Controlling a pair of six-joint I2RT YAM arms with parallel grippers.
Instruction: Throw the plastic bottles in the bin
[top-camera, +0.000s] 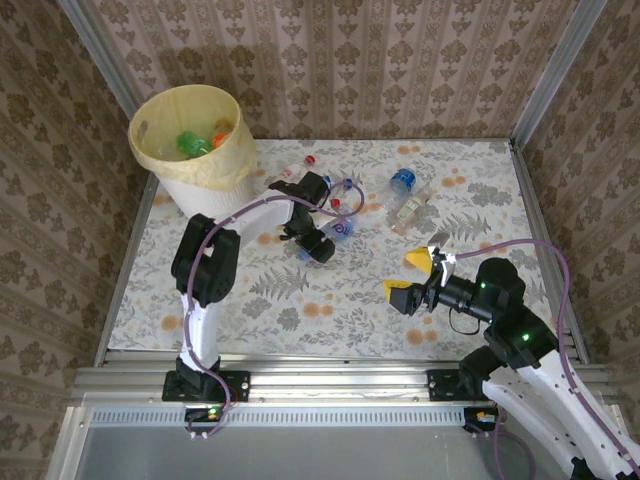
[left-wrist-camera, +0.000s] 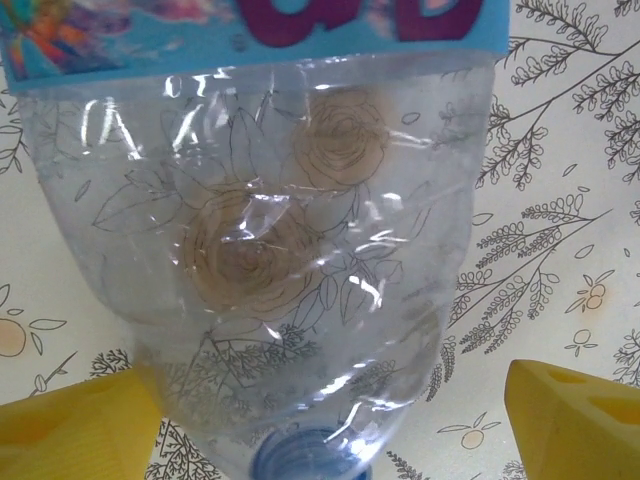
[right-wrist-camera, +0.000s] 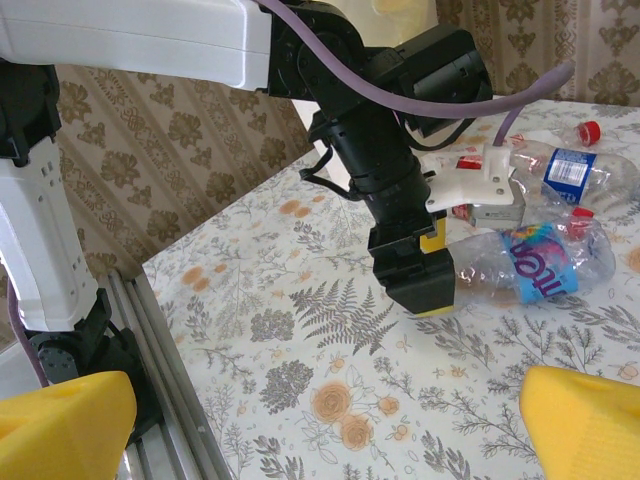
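The bin (top-camera: 190, 150), a white bucket with a pale yellow liner, stands at the far left corner with green and orange bottles (top-camera: 197, 141) inside. A clear bottle with a blue label (left-wrist-camera: 270, 250) lies on the table, its blue cap toward the wrist camera. My left gripper (left-wrist-camera: 320, 400) is open around its neck end, one yellow finger (left-wrist-camera: 575, 420) standing clear of it on the right. From above, that gripper (top-camera: 315, 245) sits over the bottle (top-camera: 340, 229). My right gripper (top-camera: 405, 276) hovers open near the front right, nothing between its fingers (right-wrist-camera: 585, 425).
More bottles lie at the back of the floral table: a red-capped one (top-camera: 298, 166), a blue-capped one (top-camera: 404, 181) and a clear one (top-camera: 411, 209). Patterned walls close in the back and sides. A metal rail (top-camera: 330, 380) runs along the near edge.
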